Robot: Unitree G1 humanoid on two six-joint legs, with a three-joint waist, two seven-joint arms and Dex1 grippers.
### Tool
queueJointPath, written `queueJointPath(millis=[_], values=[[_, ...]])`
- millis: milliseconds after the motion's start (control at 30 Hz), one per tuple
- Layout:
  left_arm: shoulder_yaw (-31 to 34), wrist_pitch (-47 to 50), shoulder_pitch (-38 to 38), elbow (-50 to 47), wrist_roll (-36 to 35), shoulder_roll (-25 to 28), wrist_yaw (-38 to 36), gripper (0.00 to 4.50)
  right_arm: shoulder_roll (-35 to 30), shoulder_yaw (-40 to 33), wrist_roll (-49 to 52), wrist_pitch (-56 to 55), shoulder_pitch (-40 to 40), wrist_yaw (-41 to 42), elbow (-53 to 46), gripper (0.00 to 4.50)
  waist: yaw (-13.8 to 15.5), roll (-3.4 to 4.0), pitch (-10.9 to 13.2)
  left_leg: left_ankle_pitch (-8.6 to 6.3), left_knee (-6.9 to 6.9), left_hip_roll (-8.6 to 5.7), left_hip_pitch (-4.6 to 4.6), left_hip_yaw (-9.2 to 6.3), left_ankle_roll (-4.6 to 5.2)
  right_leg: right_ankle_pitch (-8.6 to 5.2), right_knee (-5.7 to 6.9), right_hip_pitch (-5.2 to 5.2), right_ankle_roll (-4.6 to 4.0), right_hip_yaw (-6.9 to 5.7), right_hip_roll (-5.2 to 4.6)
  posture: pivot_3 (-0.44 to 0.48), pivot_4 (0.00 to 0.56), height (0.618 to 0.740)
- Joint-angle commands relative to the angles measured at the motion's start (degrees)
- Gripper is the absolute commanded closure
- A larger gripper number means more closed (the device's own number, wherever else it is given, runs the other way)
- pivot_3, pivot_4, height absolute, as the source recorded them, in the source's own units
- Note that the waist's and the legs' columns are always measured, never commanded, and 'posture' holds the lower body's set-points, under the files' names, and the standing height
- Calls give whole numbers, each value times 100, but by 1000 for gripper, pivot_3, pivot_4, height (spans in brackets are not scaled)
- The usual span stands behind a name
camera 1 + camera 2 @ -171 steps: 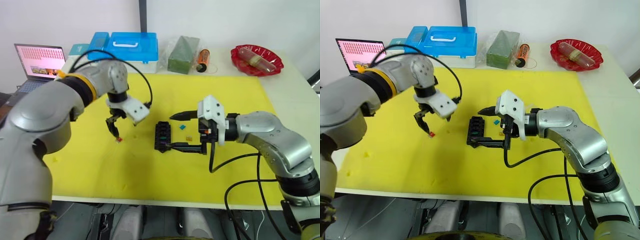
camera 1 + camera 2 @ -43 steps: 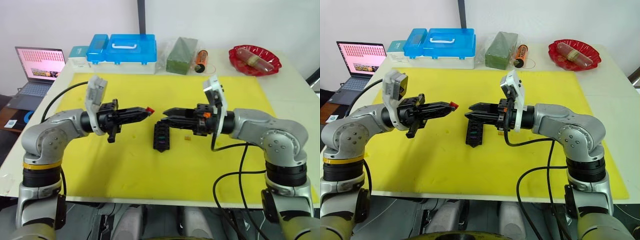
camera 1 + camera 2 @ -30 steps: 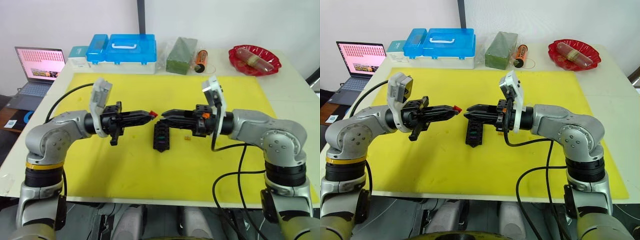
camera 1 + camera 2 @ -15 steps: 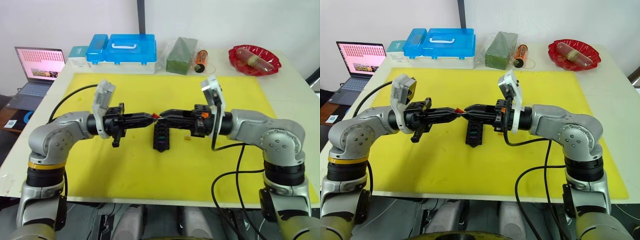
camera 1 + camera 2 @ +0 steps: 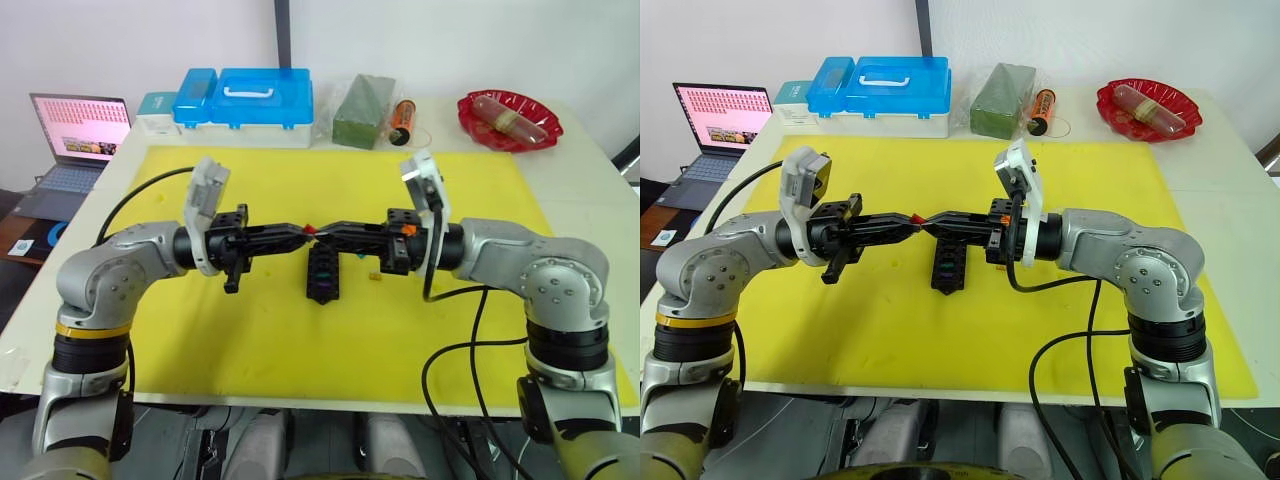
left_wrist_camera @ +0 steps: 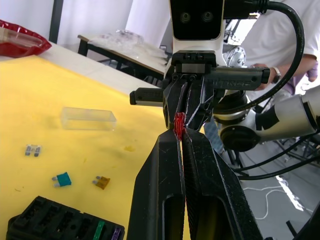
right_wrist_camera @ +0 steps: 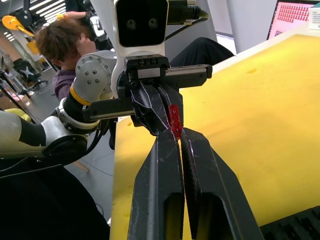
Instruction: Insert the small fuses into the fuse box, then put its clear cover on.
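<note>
White table (image 5: 575,180) under a yellow mat (image 5: 250,330), pale wall behind; at the far edge a laptop (image 5: 80,125), a blue-lidded storage case (image 5: 250,98), a green block in a bag (image 5: 365,110) and a red dish (image 5: 512,120). Behind the arms in the wrist views, seated people, partly cut off.

Above the mat's middle, left gripper (image 5: 305,233) and right gripper (image 5: 327,233) tip to tip. Pinched between them, a red fuse (image 6: 178,124), tiny, glossy plastic, mostly hidden by the black fingertips. Both pairs of fingers nearly closed on it in the wrist views; which one bears the hold, cannot tell.

Just below the meeting point on the mat, the fuse box (image 5: 322,275): matte black block, slotted top, cut off in the left wrist view, with a green and a purple chip already seated. Beside it, loose on the mat: a teal fuse (image 6: 62,179), a tan fuse (image 6: 101,182) and a grey fuse (image 6: 33,149). Farther off, the clear cover (image 6: 88,119), a transparent rectangular lid lying flat, well apart from the box.
</note>
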Motion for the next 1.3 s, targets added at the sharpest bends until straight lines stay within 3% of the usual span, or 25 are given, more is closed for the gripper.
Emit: queueJointPath(millis=[33,233,400,533,633,667,1000,1300], values=[[48,-20,-96,-37,-94,75,-21,4500,29,-80,129,-85,-125,27,-87,4474,0,0,0,0,0,0,0,0,0,0,0,0,0,0,0,0,150,740],[6,4,-41,-70,-27,188,-44,4500,1,-95,163,-73,-126,32,-115,4474,0,0,0,0,0,0,0,0,0,0,0,0,0,0,0,0,150,740],[-53,-331,256,-185,302,488,-200,2703,-253,57,-119,-148,-212,162,-239,4500,-8,1,1,0,-1,0,0,0,0,0,-1,0,0,0,0,0,150,740],[-140,-1464,1179,-294,1169,752,-392,1252,-1096,1042,-1611,-924,-247,721,-552,4500,-19,12,2,-2,-16,0,1,11,2,-1,-13,-7,-1,2,0,0,150,740],[-325,-2468,1637,-235,1792,568,-390,173,-1366,1688,-2534,-1430,-311,857,-498,4500,13,11,3,-1,-19,4,-7,6,2,2,-40,-1,-5,-2,13,0,150,740],[-400,-2770,1734,-191,1971,428,-313,33,-1470,1920,-2866,-1563,-350,921,-455,4500,27,13,3,-1,-18,6,-10,5,2,4,-52,0,-6,-4,14,0,150,740],[-945,-4434,1778,607,3041,-640,300,33,-1503,2679,-4356,-2304,-569,1466,166,4500,31,13,2,-5,-5,2,-18,6,8,14,-82,14,5,-7,-4,0,150,740],[-1082,-4633,1654,782,3094,-803,327,33,-1272,2632,-4677,-2374,-563,1801,321,4500,16,14,2,-5,-5,0,-18,3,8,17,-80,15,9,-10,0,0,150,740]])
